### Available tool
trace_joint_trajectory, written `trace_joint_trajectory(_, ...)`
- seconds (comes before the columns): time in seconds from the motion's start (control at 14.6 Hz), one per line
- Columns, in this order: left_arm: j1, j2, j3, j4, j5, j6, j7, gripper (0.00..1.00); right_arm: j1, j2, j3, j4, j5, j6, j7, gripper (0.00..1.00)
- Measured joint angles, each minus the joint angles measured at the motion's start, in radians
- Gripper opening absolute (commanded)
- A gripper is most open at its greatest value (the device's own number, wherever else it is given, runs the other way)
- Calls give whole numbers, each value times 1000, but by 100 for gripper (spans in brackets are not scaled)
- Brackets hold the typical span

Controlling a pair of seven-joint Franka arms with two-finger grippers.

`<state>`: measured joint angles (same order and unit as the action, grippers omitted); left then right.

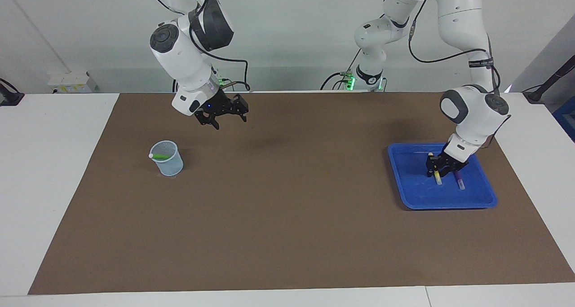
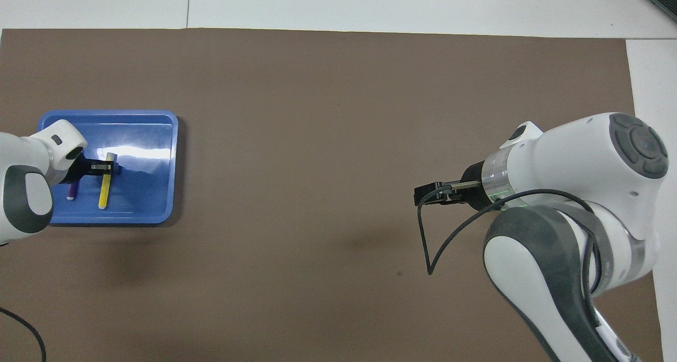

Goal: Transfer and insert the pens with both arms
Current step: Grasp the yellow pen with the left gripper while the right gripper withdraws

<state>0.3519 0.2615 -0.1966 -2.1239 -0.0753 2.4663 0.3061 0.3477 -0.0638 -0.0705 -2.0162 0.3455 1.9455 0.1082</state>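
Closing on the yellow pen [image 1: 435, 171] inside the blue tray [image 1: 411, 195] with the left hand [image 1: 438, 168], purple pen [image 1: 458, 179] lying just beside. Hanging spread wide and empty above the brown mat [image 1: 287, 217], right hand [image 1: 222, 115]. Resting in the mesh cup [image 1: 168, 160], green pen [image 1: 158, 155].

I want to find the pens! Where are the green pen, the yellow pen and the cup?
green pen [image 1: 160, 156], facing view, its green barrel inside the cup
yellow pen [image 2: 105, 192], overhead view, middle of its yellow barrel
cup [image 1: 172, 164], facing view, its outer wall
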Motion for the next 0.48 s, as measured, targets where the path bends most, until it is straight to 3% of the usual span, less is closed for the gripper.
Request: trace_joint_trajectory(0.48,-5,-3,-8,11,0,-33,-67,0,41,2,3,5,129,157,251,100)
